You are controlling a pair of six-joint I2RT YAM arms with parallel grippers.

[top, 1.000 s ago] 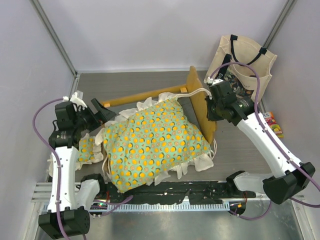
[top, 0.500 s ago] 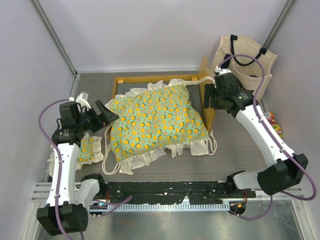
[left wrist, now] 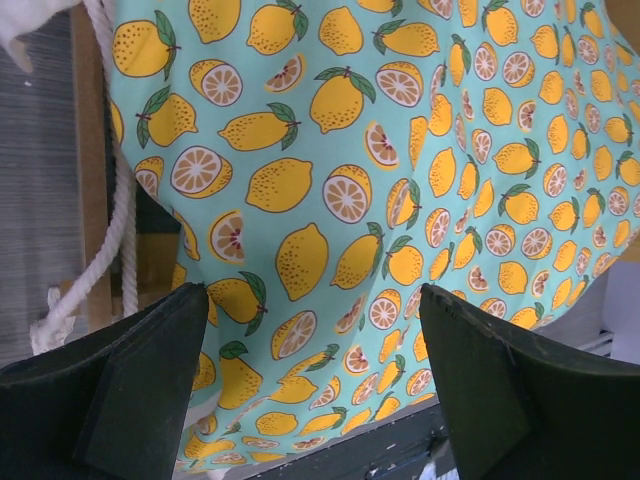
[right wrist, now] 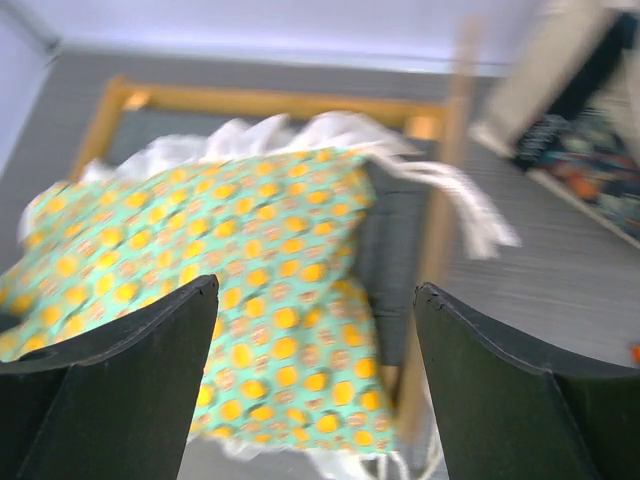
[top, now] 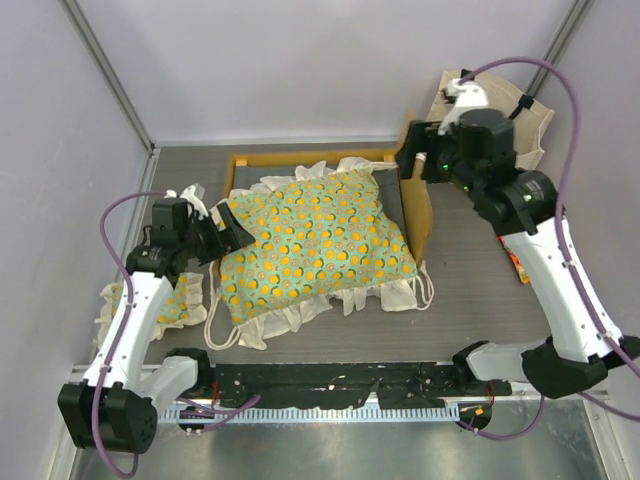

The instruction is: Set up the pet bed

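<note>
The left end effector is released and empty, the mattress cushion just ahead of it, lying askew over the wooden frame on the tabletop, below the likewise released, empty right end effector.

I work in a lab booth: plain pale walls with metal corner posts box in my grey table, and purple cables loop above a metal rail at its near edge.
</note>
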